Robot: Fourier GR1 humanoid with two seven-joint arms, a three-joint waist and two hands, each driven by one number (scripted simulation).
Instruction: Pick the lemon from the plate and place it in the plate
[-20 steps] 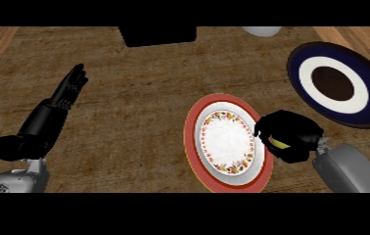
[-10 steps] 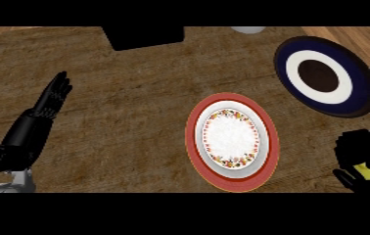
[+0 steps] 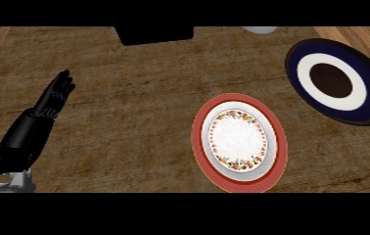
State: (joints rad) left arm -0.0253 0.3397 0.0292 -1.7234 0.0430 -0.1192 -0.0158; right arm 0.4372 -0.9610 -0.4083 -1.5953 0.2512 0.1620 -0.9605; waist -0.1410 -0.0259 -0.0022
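No lemon shows anywhere in the head view. A red-rimmed plate [image 3: 239,142] with a white, flower-edged middle lies bare on the wooden counter at centre right. A dark blue plate [image 3: 332,81] with a white ring and a dark brown centre lies at the far right, cut by the edge, and it too holds nothing. My left hand [image 3: 51,103] rests open at the left, fingers straight and pointing up, well away from both plates. My right hand is out of the picture.
A black boxy object [image 3: 155,34] stands at the counter's back, left of centre. Beside it, a small white round thing [image 3: 259,30] peeks in at the top edge. Brown wooden counter [image 3: 130,131] spreads between my left hand and the plates.
My right hand, shut on the yellow lemon, slid from beside the red-rimmed plate toward the lower right and has left the view. The left hand has kept its pose.
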